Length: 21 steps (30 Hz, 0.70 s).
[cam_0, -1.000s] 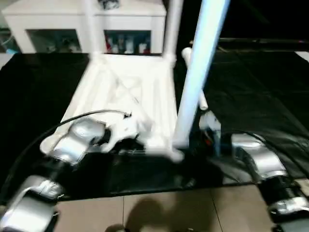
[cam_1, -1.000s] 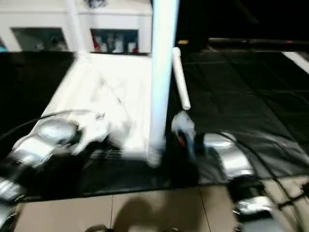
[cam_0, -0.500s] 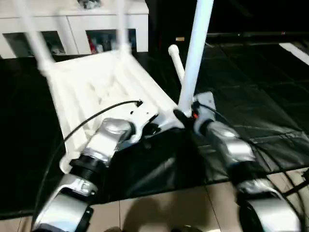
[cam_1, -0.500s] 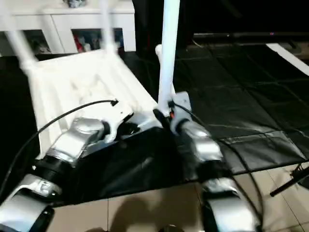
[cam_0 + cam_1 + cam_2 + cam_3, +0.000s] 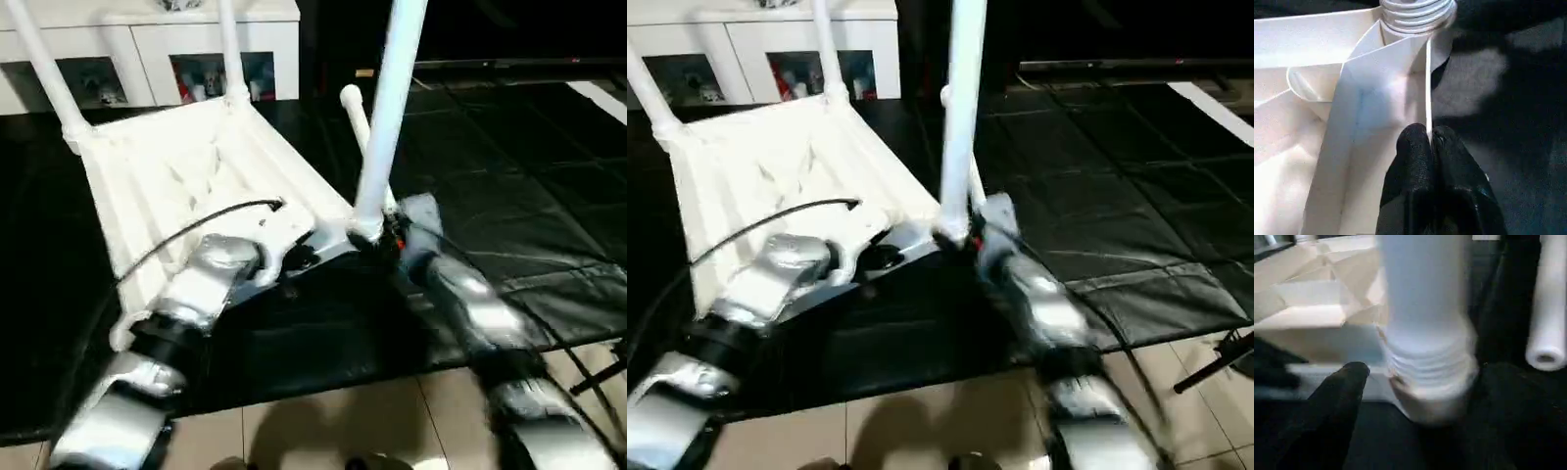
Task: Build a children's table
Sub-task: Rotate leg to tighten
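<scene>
Table top (image 5: 186, 186) rim is what your left gripper (image 5: 1430, 139) has pinched at the near corner, fingers clamped on the thin edge. Your right gripper (image 5: 1415, 377) stands spread around the leg (image 5: 387, 108) rising from that corner's socket. Another leg (image 5: 355, 113) lies loose on the black mat (image 5: 509, 196), just beyond.

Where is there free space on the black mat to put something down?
Free: the black mat right of the loose leg, out to the tile floor. Crowded: the tabletop's near corner, where the left gripper pinches its rim and the right gripper flanks the upright leg.
</scene>
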{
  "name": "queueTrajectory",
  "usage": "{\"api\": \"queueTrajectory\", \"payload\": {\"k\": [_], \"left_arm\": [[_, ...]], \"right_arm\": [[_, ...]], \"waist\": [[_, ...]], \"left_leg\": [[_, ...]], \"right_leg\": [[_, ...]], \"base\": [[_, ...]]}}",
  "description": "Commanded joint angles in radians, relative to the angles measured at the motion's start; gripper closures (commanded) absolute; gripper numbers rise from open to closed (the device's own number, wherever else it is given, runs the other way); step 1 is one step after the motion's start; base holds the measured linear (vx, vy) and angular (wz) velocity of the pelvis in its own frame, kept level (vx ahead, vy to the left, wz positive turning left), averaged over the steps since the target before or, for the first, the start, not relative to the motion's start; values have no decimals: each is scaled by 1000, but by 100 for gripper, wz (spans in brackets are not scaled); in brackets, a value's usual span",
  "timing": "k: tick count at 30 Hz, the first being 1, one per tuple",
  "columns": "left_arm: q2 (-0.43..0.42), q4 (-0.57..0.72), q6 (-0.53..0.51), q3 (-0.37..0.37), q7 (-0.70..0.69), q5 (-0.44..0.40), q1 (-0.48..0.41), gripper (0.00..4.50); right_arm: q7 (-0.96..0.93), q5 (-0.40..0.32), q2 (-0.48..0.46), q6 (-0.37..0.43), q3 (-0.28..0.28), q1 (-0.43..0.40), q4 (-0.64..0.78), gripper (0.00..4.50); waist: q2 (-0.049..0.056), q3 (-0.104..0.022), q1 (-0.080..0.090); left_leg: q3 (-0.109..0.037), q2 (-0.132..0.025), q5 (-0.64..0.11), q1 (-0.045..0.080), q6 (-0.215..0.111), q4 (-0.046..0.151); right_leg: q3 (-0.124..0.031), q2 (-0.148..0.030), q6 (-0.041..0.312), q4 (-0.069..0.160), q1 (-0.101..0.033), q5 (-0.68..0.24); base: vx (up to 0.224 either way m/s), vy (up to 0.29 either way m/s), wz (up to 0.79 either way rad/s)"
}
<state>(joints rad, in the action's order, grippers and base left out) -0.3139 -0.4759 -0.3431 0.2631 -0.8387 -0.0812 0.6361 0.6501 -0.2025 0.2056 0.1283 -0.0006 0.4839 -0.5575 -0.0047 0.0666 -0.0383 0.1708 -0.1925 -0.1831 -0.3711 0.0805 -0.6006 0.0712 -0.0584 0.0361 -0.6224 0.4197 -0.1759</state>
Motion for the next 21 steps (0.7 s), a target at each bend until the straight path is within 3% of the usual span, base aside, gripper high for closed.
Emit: {"api": "queueTrajectory", "payload": {"k": [1,4,6,7,11,17,21], "left_arm": [[-37,39,76,-27,-38,15,6,450],[-83,22,107,-23,-93,21,-7,450],[-113,10,160,-18,-147,31,-16,450],[-146,-1,233,-9,-203,38,-27,450],[-188,-15,303,12,-279,42,-36,450],[-242,22,362,44,-470,91,-65,450],[-263,62,389,79,-556,105,-83,450]], "right_arm": [[98,-41,42,15,-2,-20,97,6],[209,-66,118,40,9,-61,172,6],[283,-75,170,50,18,-84,207,6],[360,-89,221,63,29,-106,247,6],[442,-89,278,60,53,-115,271,6],[547,-68,309,55,115,-89,258,6],[591,-42,287,40,162,-53,215,6]], "waist": [[6,-85,-12],[6,-82,-13],[6,-82,-17],[7,-81,-19],[10,-81,-25],[8,-82,-42],[6,-78,-59]], "left_leg": [[-8,-27,-114,2,-115,53],[-8,-29,-132,4,-108,56],[-8,-28,-139,3,-102,56],[-9,-28,-147,3,-102,56],[-8,-30,-153,7,-93,57],[-6,-37,-133,8,-91,57],[-4,-41,-160,14,-72,60]], "right_leg": [[-49,-72,237,68,-85,-44],[-50,-72,224,73,-83,-94],[-50,-72,214,76,-84,-128],[-50,-72,211,79,-82,-139],[-49,-72,214,77,-76,-144],[-49,-73,228,70,-72,-125],[-51,-76,224,73,-65,-178]], "base": [[0,0,0],[0,0,0],[0,0,0],[0,0,0],[0,0,0],[0,0,0],[0,0,0]]}}
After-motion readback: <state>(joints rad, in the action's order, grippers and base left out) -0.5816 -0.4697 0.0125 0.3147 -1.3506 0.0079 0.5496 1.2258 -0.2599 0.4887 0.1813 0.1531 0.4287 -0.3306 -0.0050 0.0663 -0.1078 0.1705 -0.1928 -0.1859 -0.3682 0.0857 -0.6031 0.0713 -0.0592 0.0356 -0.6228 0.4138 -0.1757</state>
